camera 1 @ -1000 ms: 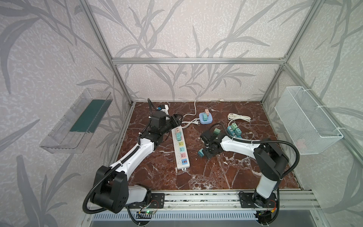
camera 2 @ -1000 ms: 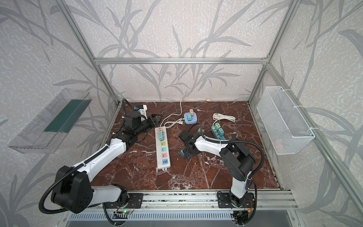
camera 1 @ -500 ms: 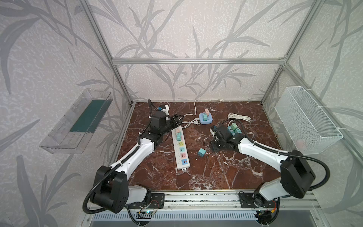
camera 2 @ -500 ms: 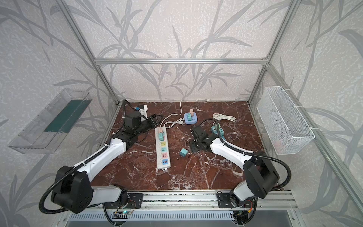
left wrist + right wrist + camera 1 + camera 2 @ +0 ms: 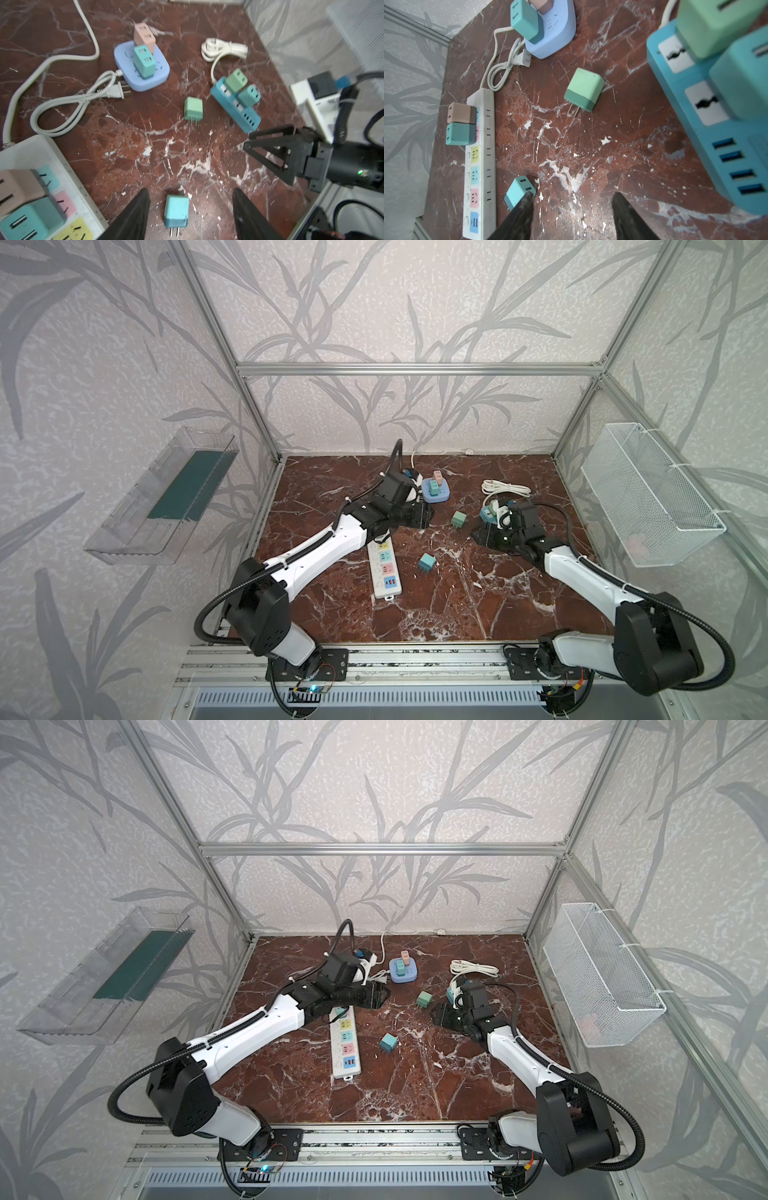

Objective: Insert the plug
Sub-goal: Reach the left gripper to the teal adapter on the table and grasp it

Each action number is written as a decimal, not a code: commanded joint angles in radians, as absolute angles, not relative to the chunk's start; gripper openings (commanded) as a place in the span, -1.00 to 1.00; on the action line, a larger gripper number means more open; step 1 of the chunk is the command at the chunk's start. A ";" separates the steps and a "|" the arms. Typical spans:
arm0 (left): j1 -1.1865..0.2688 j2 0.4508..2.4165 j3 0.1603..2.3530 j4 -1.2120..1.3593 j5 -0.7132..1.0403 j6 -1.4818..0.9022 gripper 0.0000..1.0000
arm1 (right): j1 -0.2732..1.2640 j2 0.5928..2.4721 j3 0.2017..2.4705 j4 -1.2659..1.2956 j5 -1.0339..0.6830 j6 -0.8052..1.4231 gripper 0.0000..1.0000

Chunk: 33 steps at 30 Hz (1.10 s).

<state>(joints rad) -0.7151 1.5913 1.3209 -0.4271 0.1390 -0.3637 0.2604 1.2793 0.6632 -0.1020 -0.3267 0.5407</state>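
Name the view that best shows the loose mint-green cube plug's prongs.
The right wrist view: the mint-green cube plug lies close and sharp, both prongs clear. The left wrist view shows it smaller and blurred; both top views show only a tiny cube.

Open floor point(image 5: 457, 614) in front, teal plug point(image 5: 427, 563) mid-floor

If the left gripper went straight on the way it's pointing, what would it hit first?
Most likely the loose blue plug lying on the table. In the left wrist view it sits between the open fingers of the left gripper, though depth is unclear.
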 commanded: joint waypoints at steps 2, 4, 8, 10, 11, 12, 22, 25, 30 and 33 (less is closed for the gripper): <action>-0.845 1.720 1.450 -0.768 -0.087 -0.167 0.37 | 0.257 1.245 0.659 -0.037 -0.393 0.578 0.40; -0.901 1.773 1.492 -0.839 -0.152 -0.148 0.44 | 0.258 1.233 0.668 -0.057 -0.418 0.564 0.48; -0.917 1.844 1.518 -0.889 -0.155 -0.171 0.48 | 0.258 1.210 0.693 -0.110 -0.405 0.543 0.51; -0.906 1.892 1.534 -0.915 -0.133 -0.162 0.51 | 0.258 1.206 0.691 -0.117 -0.389 0.540 0.48; -0.901 1.918 1.549 -0.941 -0.117 -0.165 0.50 | 0.258 1.208 0.688 -0.112 -0.388 0.538 0.47; -0.899 1.940 1.562 -0.957 -0.099 -0.164 0.50 | 0.257 1.212 0.682 -0.101 -0.386 0.537 0.47; -0.896 2.031 1.545 -0.911 0.024 -0.156 0.48 | 0.258 1.200 0.652 -0.109 -0.371 0.501 0.52; -0.892 2.058 1.549 -0.903 0.036 -0.164 0.43 | 0.257 1.188 0.643 -0.126 -0.366 0.485 0.53; -0.889 2.098 1.568 -0.903 0.029 -0.163 0.29 | 0.256 1.185 0.627 -0.120 -0.366 0.480 0.53; -0.888 2.091 1.552 -0.868 0.023 -0.180 0.21 | 0.256 1.204 0.635 -0.128 -0.388 0.478 0.54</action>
<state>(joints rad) -0.8925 2.0941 1.5375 -0.8783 0.0223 -0.1795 0.2604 1.2022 0.6380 -0.1097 -0.3744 0.4961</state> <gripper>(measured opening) 0.610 0.767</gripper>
